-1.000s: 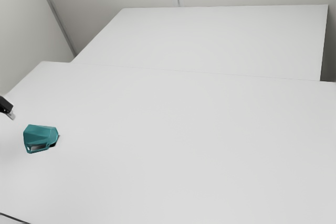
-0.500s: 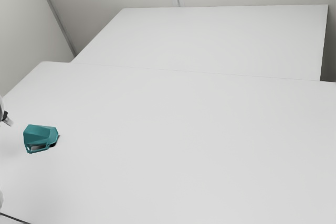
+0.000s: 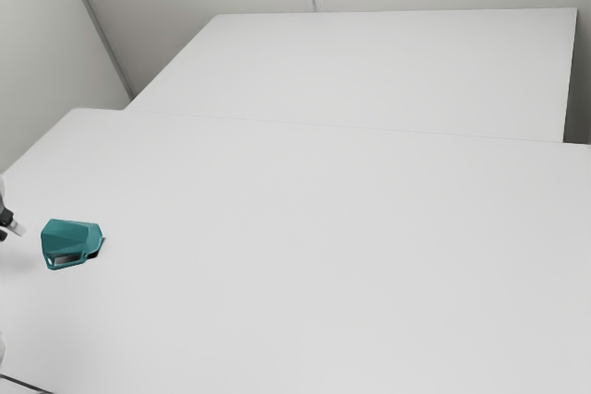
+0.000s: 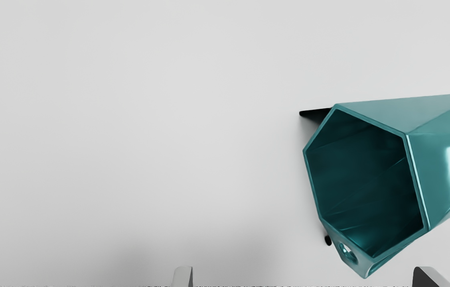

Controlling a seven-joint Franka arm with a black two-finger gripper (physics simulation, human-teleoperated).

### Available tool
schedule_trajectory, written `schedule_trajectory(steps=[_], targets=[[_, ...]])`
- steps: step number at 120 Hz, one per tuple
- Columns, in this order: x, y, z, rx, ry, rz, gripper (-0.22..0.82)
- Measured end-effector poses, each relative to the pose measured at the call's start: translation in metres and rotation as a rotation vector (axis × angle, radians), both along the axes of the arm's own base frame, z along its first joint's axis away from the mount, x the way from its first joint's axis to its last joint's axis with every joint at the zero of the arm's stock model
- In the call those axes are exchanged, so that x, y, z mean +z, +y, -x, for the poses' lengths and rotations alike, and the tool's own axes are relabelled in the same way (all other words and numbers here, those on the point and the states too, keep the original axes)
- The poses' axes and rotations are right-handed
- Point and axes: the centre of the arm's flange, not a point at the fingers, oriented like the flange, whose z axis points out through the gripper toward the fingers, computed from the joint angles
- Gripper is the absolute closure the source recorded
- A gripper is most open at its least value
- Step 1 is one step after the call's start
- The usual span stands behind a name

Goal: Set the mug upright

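Well, my gripper [image 4: 305,277] is open, empty; the mug [image 3: 70,242] lies sideways inside the table's edge [image 3: 42,141] at the exterior view's left, and an off-centre close could roll it.

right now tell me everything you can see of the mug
The mug is teal and glossy, like glazed ceramic or plastic, with flat angular facets and a six-sided mouth opening on a darker, hollow inside. A handle with an opening through it runs along one side. It lies on its side on the white table, not upright, near the exterior view's left edge. It rests on the table; the gripper is open and appears not to touch it.
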Motion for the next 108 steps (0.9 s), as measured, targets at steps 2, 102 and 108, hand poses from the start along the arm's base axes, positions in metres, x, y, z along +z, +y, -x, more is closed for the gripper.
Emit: schedule_trajectory(steps=[2,102,108], targets=[[-0.001,0.001,0.0,-0.001,-0.001,0.0,0.0],[-0.03,0.003,0.005,-0.004,-0.179,0.148,0.0],[-0.031,0.002,0.005,-0.006,-0.189,0.158,0.0]])
